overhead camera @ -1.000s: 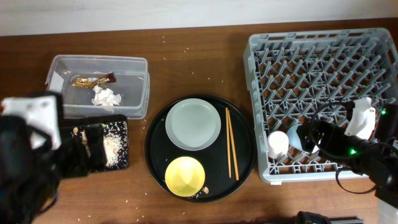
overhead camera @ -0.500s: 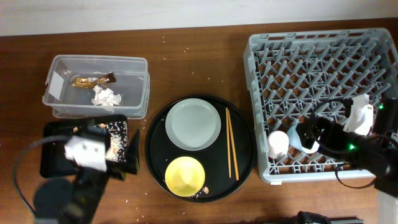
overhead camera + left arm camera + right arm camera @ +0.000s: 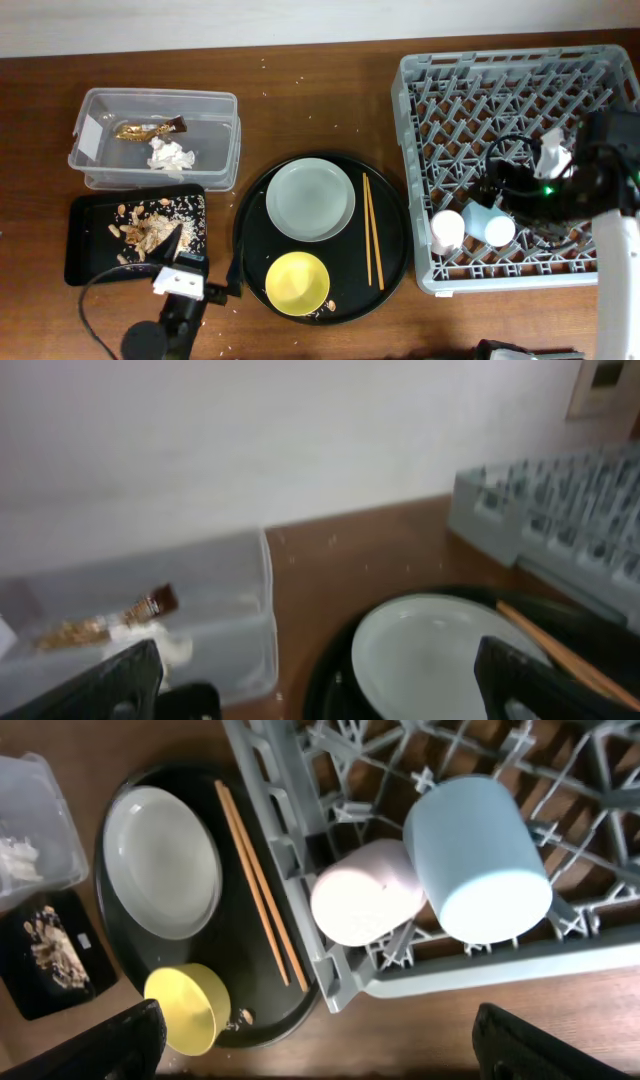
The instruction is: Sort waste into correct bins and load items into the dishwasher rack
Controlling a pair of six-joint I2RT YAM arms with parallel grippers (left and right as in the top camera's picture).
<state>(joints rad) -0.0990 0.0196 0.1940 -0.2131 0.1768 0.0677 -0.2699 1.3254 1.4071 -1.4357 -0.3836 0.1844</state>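
My right hand [image 3: 315, 1045] is hanging spread wide, holding nothing, above the rack [image 3: 290, 810]. Blue cup [image 3: 478, 860] and pink cup [image 3: 365, 892] are sitting side by side in its front corner. My left hand [image 3: 320, 685] is gaping wide too, empty, facing the plate [image 3: 440, 655]; chopsticks [image 3: 560, 660] are lying just beside it.

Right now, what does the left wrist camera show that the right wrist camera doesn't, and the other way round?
Only the left wrist view: the gold wrapper lying in the clear tub, and the pale wall behind.
Only the right wrist view: the pink cup and blue cup side by side in the rack, the yellow bowl, and the flat black tray with food scraps.
Both: the plate, chopsticks, round black tray, rack, and part of the tub.
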